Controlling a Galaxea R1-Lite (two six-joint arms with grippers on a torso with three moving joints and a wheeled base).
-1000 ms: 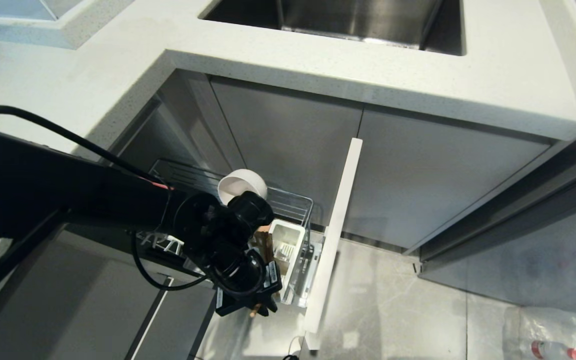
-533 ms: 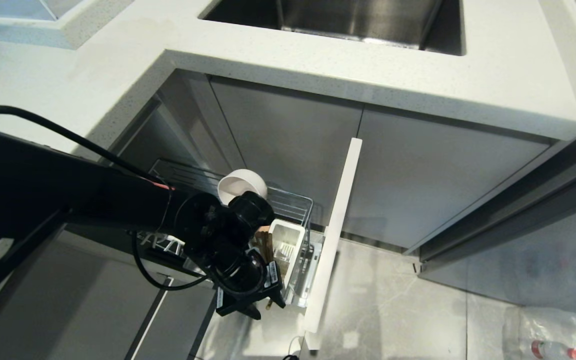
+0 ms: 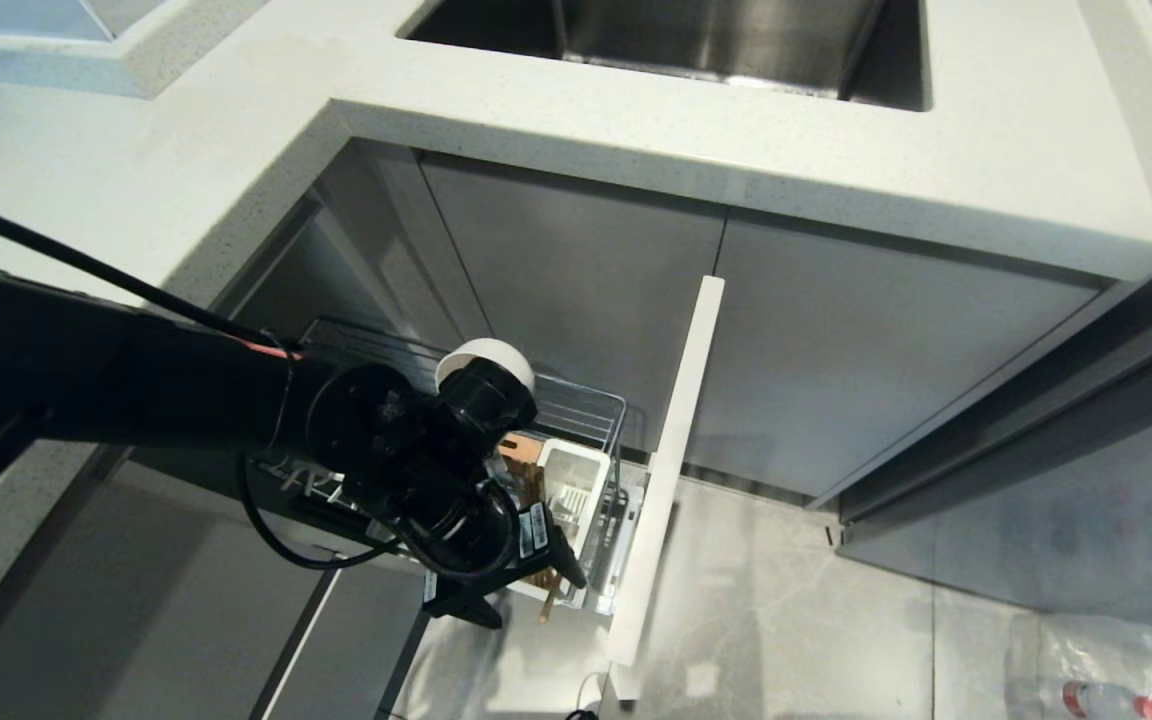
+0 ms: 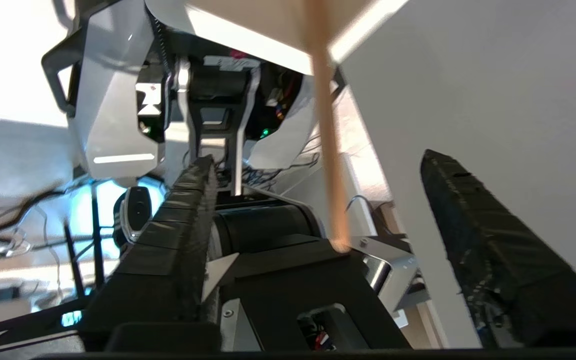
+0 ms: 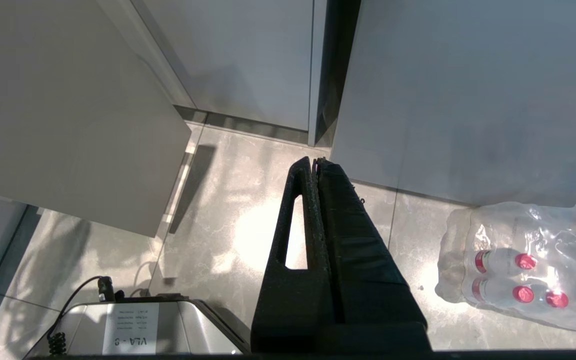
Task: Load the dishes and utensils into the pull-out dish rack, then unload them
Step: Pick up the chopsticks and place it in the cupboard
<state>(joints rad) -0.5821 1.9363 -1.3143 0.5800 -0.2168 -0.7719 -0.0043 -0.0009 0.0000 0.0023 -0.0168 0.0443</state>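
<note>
Between your left end effector's [image 4: 318, 200] spread fingers [image 4: 473, 240] stands one of the chopsticks [image 4: 328, 150], touching neither pad; its long axis runs along the fingers. You have the jaws wide and holding nothing. From the head view, the left end effector [image 3: 521, 585] sits at the near end of the pull-out dish rack [image 3: 586, 410], chopsticks [image 3: 536, 500] leaning in the white cutlery box [image 3: 576, 480], bowl [image 3: 481, 360] beyond the wrist. Judgement: the left arm is nearer; withdraw along the stick's axis to avoid knocking it. Your right end effector [image 5: 316, 165] hangs closed and empty over the floor, near a pack of bottles [image 5: 528, 260]. Legible: a label [image 5: 130, 330] reading "VLA".
</note>
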